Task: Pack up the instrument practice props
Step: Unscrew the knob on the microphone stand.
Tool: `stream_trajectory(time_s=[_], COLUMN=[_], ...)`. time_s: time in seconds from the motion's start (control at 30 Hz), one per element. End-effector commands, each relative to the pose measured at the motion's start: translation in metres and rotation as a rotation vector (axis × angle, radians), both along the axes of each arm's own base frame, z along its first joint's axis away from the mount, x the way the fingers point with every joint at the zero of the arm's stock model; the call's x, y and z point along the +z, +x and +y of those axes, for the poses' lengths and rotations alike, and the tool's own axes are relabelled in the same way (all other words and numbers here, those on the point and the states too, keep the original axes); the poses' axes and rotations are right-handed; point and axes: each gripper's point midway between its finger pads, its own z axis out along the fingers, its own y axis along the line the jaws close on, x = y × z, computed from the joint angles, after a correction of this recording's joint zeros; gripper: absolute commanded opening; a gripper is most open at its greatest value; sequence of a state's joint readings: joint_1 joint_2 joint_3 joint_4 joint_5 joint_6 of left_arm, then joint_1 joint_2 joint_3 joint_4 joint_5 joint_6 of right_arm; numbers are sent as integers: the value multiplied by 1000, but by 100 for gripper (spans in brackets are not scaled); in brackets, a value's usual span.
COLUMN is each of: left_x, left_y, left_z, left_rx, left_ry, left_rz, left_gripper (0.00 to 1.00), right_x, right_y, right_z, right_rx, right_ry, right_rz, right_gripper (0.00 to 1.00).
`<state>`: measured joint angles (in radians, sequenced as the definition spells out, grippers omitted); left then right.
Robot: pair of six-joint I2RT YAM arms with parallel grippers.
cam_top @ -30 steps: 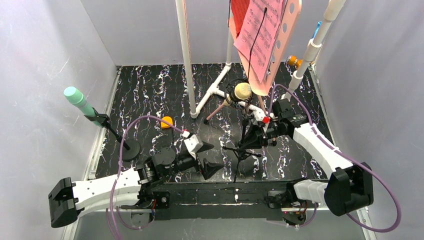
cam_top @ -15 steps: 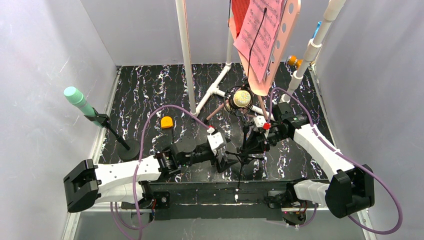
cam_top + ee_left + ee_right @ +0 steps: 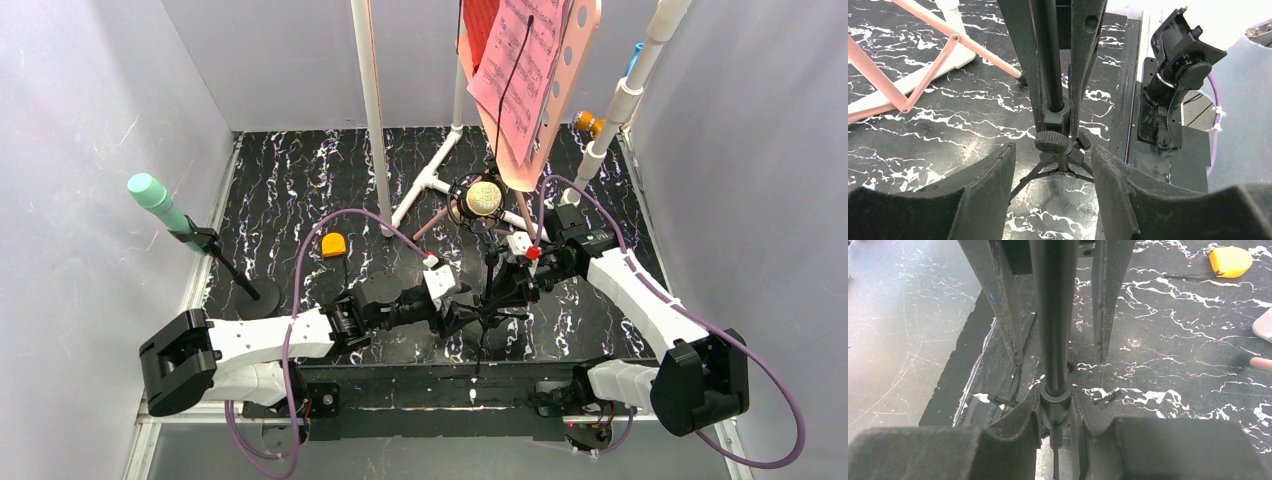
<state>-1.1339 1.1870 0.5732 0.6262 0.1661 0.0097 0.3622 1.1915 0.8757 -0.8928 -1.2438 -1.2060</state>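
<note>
The yellow microphone (image 3: 485, 197) sits on top of a black tripod stand (image 3: 489, 268) at mid table. My right gripper (image 3: 500, 290) is shut on the stand's pole (image 3: 1055, 340), just above a collar. My left gripper (image 3: 460, 318) is open, its jaws low on either side of the tripod hub (image 3: 1054, 142) without touching it. The mint-green microphone (image 3: 152, 195) stands on its own stand at the left. The pink music stand (image 3: 570, 60) holds pink sheet music (image 3: 525, 60) and a red folder (image 3: 480, 30) at the back. Its pink legs (image 3: 923, 85) show in the left wrist view.
The white pipe frame (image 3: 375, 120) rises behind the yellow microphone, with a foot (image 3: 425, 185) on the mat. An orange tape measure (image 3: 333, 244) lies left of centre and shows in the right wrist view (image 3: 1230, 261). The mint microphone's round base (image 3: 262, 300) sits near my left arm.
My left arm has swung right and forward, bringing its open jaws around the base of the yellow microphone's stand. My right gripper has kept its hold on the pole.
</note>
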Motion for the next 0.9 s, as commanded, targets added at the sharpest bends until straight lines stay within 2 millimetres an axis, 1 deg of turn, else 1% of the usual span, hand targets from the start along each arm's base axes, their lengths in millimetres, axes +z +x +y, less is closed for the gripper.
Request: stream_trajectory(time_s=[0.0,0.1,0.3,0.37,0.43,0.6,0.67,0.8,0.87], left_x=[27,26,24,24,24,21,19,21,23], left_y=[3,4,6,6,6,4,3,5,8], left_z=[-9,-10,-11,-11,-12,-13,-13,-9,-5], left_rx=[-7,-1,7,6,4,-8,-4,44,98], left_ry=[-71,-72,-77,-77,-77,-72,-75,-119,-167], left_rz=[-37,-36,-38,-40,-42,-30,-4,125,250], left_gripper=[52,44,42,39,30,12,0,0,0], right_x=[23,22,22,21,21,21,21,18,17], right_y=[-1,-1,-1,-1,0,0,0,1,3], right_z=[7,7,7,7,7,7,7,7,6], right_rx=[29,28,27,27,27,25,25,21,17], right_ry=[92,90,90,88,89,89,87,77,70], right_rz=[-46,-45,-40,-35,-38,-37,-38,-45,-51], right_gripper=[1,1,1,1,1,1,1,1,1])
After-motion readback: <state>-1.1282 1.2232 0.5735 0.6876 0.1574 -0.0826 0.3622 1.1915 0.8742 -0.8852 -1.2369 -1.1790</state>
